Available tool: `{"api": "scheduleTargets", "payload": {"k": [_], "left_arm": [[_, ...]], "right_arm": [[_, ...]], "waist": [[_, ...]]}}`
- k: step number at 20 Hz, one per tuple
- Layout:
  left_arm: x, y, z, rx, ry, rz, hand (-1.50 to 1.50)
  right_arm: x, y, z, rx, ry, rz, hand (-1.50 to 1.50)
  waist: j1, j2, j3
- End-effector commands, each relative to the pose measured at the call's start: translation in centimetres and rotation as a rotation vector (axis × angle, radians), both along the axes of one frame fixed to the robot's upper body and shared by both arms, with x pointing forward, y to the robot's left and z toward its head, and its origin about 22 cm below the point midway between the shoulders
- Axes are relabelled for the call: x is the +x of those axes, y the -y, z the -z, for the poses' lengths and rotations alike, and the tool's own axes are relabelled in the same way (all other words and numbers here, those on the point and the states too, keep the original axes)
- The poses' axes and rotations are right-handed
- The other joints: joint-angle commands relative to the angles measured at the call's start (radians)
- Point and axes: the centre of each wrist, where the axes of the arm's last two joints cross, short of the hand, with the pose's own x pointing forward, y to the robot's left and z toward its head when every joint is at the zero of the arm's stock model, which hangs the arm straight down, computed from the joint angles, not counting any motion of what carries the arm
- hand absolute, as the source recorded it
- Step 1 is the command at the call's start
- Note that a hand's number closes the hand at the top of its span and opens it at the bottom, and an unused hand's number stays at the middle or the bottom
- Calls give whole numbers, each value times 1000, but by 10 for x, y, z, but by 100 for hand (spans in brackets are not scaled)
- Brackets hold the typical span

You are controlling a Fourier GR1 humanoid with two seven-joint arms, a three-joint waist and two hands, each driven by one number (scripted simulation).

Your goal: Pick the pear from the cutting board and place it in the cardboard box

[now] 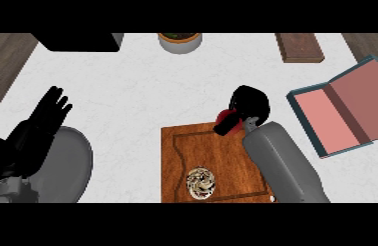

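you are looking at the pear [200, 183] lying near the lower edge of the board [214, 162], low in the centre of the frame; it is showing as a small mottled cream and brown lump, with nothing touching it. your right hand [247, 110] is sitting above the board's upper right corner, well apart from the pear, with its fingers curling down and holding a red object; a bit of it is showing under the fingers. the grey right forearm is running down along the board's right side. the box [338, 114] is lying open at the right of the frame, pink inside with a blue rim, near that hand. your left hand [46, 115] is resting at the left of the frame, fingers spread and pointing up. a pot [179, 42], a dark block [81, 42] and a brown block [300, 47] are lining the top.
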Motion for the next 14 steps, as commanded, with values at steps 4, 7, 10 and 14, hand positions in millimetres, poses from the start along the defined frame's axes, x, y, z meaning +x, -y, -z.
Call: {"api": "scheduleTargets", "payload": {"k": [4,7,10,14], "left_arm": [[-11,9,2,-19,-6,-12,0],[-8,-8,-5,-2,-13,-8,0],[-4,0,3,-11,-2,-23,0],[1,2,-2,-18,-15,-18,0]], "right_arm": [[15,-7,-39,-71,168,7,150],[11,-20,-59,-76,267,-14,150],[0,-31,-98,-81,396,-34,150],[-16,-44,-148,-99,543,34,150]], "waist": [[-9,-5,0],[-11,-6,0],[-19,-9,-1],[-25,-11,-1]]}}
